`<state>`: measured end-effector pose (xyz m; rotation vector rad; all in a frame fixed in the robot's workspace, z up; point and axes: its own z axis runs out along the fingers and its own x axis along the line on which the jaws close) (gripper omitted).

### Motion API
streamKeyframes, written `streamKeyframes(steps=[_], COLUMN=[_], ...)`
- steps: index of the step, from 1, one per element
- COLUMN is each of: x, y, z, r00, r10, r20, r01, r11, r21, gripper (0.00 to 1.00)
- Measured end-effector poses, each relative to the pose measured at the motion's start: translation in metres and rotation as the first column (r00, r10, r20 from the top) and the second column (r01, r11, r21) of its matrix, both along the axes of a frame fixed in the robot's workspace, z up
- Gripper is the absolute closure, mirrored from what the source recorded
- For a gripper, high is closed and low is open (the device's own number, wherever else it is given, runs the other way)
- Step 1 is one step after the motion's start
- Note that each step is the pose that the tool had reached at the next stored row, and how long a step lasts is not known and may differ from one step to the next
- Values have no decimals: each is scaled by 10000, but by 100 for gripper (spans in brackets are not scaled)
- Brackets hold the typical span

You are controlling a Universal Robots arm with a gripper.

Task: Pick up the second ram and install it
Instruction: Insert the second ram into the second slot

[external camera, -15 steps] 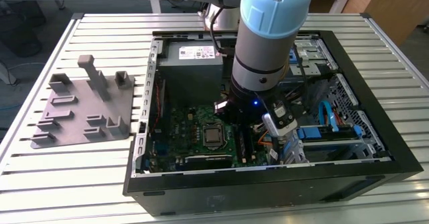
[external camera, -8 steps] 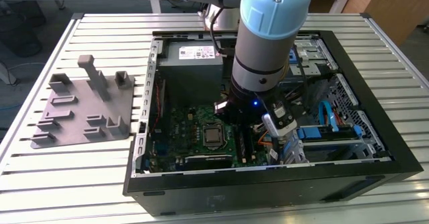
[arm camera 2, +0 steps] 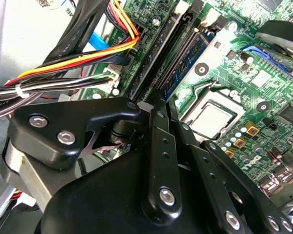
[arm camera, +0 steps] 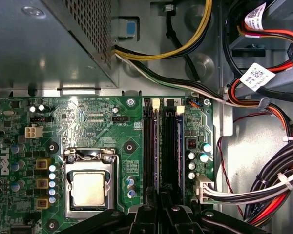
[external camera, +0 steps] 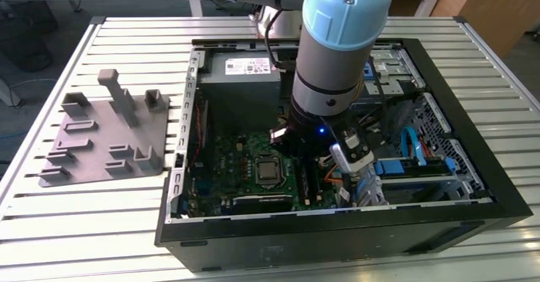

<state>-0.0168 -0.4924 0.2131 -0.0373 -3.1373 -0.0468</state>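
Slatted metal surface [external camera: 110, 212] carries an open black computer case [external camera: 337, 231]; black fingers [arm camera: 167, 214] pinch the long dark second ram [arm camera: 169, 146] standing in its green motherboard [arm camera: 88, 122] slot.

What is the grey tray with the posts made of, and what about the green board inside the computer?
The grey tray looks like matte plastic: one even dull grey, with blocky moulded posts and no shine. The green board looks like glossy lacquered circuit board, probably fibreglass, dotted with small metal parts. The square chip cover on it looks like brushed metal, pale and softly reflective.
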Motion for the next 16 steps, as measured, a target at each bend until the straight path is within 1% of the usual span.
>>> streamKeyframes(steps=[6, 10, 16], x=[0, 2, 1], y=[0, 1, 12], z=[10, 9, -16], r00=[10000, 9998, 9999], r10=[37, 179, 164], r20=[-1, -1, -1], r01=[-37, -179, -164], r11=[10000, 9998, 9999], r21=[-2, -3, -2], gripper=[86, 86, 86])
